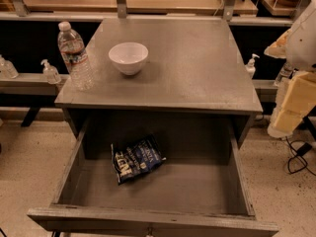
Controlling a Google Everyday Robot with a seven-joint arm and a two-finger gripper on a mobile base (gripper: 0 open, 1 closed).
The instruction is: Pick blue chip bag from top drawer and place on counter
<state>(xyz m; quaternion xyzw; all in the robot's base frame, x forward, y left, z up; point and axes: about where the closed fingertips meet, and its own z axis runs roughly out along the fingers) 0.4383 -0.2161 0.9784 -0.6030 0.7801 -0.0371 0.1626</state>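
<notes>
Top drawer [71, 174] stands open — blue chip bag [137, 159] lies flat inside, toward its back-left corner. Gripper [295, 102] hangs beyond the counter's [197, 68] right edge — it is open and empty.

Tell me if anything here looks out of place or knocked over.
Nothing looks spilled or toppled. The blue chip bag lies askew in the open top drawer, left of centre. The water bottle stands close to the left edge of the counter. The gripper is off to the counter's right.

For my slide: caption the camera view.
Open top drawer holds the blue chip bag; claw hangs at frame right, beside the counter.
</notes>
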